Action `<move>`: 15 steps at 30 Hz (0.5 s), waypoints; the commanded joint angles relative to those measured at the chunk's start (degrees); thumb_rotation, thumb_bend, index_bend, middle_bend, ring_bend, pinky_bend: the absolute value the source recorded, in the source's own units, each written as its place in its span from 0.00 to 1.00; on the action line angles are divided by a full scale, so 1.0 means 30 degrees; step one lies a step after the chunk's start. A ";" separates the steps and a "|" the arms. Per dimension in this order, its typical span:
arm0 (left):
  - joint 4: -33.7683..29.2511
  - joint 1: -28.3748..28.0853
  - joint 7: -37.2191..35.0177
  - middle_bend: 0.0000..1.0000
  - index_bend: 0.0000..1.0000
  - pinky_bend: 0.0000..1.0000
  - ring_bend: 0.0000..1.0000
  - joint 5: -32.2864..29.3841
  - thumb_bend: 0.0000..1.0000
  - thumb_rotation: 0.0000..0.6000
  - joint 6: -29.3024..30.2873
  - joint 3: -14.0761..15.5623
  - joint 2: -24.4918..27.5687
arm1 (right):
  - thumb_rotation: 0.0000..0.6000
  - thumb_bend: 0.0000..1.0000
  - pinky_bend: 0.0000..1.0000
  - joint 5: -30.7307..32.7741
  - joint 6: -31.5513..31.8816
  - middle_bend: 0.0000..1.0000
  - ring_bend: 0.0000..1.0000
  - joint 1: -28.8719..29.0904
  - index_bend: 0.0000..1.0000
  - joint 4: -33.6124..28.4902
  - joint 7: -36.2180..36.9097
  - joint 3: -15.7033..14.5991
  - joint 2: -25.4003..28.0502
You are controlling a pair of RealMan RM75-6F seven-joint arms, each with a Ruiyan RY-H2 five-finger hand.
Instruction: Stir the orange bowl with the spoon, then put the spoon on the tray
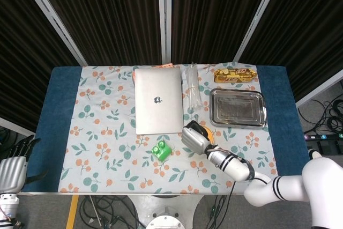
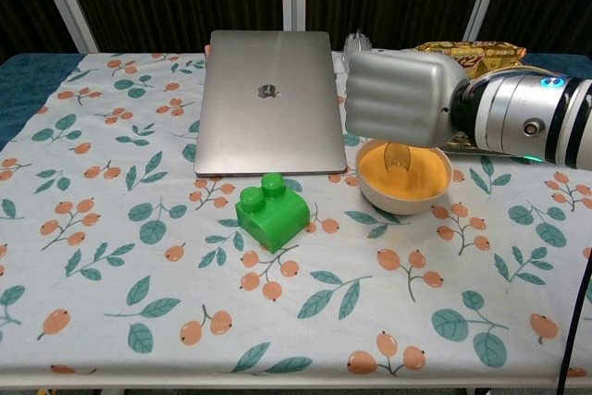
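Spoon [image 2: 398,156] dips into the orange bowl [image 2: 404,176] directly under the right hand [image 2: 402,97], which holds its handle in a closed fist. Stirring looks underway. Tray [image 1: 237,108], beyond the hand, has no spoon yet. Left hand [image 1: 12,169] hangs off the surface, fingers apart.

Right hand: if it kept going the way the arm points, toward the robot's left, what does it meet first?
Probably the laptop's near corner; the right hand, holding the spoon in the orange bowl, rides above the table, so it may pass over. Depth unclear.
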 commanded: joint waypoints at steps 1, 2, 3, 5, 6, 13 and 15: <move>0.0081 0.0029 -0.0051 0.20 0.22 0.18 0.12 -0.0044 0.14 1.00 -0.0044 0.0030 -0.0071 | 1.00 0.50 1.00 -0.0148 -0.0411 0.98 0.97 0.0000 0.85 0.0942 -0.0797 -0.0243 -0.0451; 0.0117 0.0036 -0.0070 0.20 0.22 0.18 0.12 -0.0066 0.14 1.00 -0.0065 0.0037 -0.0093 | 1.00 0.50 1.00 0.0011 -0.0412 0.98 0.97 -0.0078 0.85 0.1193 -0.1076 -0.0228 -0.0604; 0.0151 0.0042 -0.0100 0.20 0.22 0.18 0.12 -0.0086 0.14 1.00 -0.0090 0.0044 -0.0111 | 1.00 0.50 1.00 0.0176 -0.0360 0.98 0.97 -0.0158 0.85 0.1425 -0.1424 -0.0202 -0.0752; 0.0233 0.0051 -0.0151 0.20 0.22 0.18 0.12 -0.0097 0.14 1.00 -0.0104 0.0048 -0.0124 | 1.00 0.50 1.00 0.0426 -0.0170 0.98 0.97 -0.0255 0.85 0.1866 -0.2167 -0.0052 -0.1019; 0.0272 0.0059 -0.0183 0.20 0.22 0.18 0.12 -0.0103 0.14 1.00 -0.0089 0.0037 -0.0128 | 1.00 0.50 1.00 0.0458 0.0002 0.98 0.97 -0.0296 0.85 0.2055 -0.2436 0.0070 -0.1112; 0.0366 0.0072 -0.0281 0.20 0.22 0.18 0.12 -0.0022 0.14 1.00 0.0017 0.0005 -0.0143 | 1.00 0.50 1.00 0.0223 0.0776 0.98 0.97 -0.0377 0.85 0.0979 -0.2911 0.0719 -0.0428; 0.0357 0.0063 -0.0273 0.20 0.22 0.18 0.12 0.0028 0.14 1.00 0.0044 0.0005 -0.0150 | 1.00 0.50 1.00 0.0132 0.0749 0.98 0.97 -0.0336 0.85 0.0434 -0.2900 0.0806 -0.0184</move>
